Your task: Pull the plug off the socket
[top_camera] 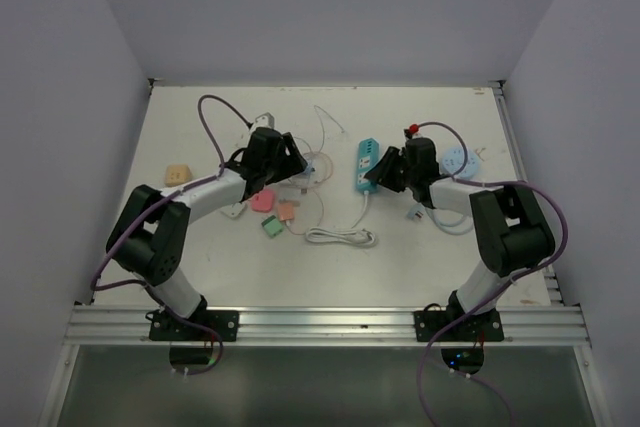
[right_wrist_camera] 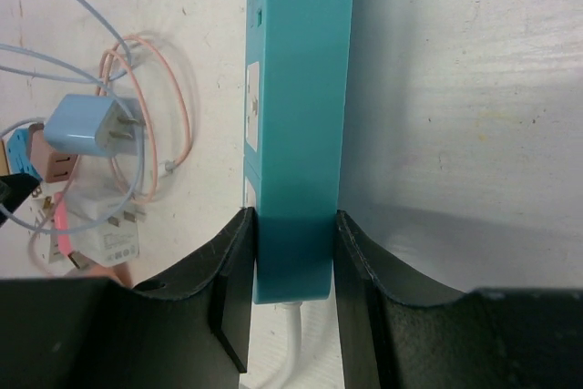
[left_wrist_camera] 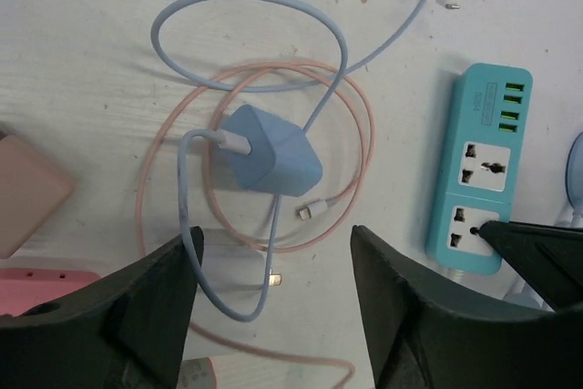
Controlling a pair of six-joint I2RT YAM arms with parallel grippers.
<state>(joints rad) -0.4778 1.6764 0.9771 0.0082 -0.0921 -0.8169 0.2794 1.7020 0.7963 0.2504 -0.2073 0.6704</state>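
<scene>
Left claw (left_wrist_camera: pixel 273 257): released; its two dark fingers are spread wide with nothing between them, hanging just above the plug.
Plug (left_wrist_camera: pixel 269 161): a pale blue, cube-shaped charger with rounded corners. It lies on its side on the white surface (left_wrist_camera: pixel 82 52) straight ahead of the left claw's gap, apart from the socket strip. The right wrist view shows its two flat metal prongs bare and pointing toward the strip.
Blue cable (left_wrist_camera: pixel 246 6): a white connector sits in the plug's left face. The thin cable loops beyond the plug and back over the left finger.
Pink cable (left_wrist_camera: pixel 159 148): thin, coiled in a loose ring around the plug.
White adapter (right_wrist_camera: pixel 105 234): pronged, lying just beside the plug.
Right claw (right_wrist_camera: pixel 291 252): opening around the socket strip, one finger at each long side near its corded end.
Socket strip (left_wrist_camera: pixel 478 170): teal, with white socket faces and green ports at the far end, tilted to the right of the left claw.
White cord (top_camera: pixel 340 237): runs from the strip's near end to a bundle between the two arms.
</scene>
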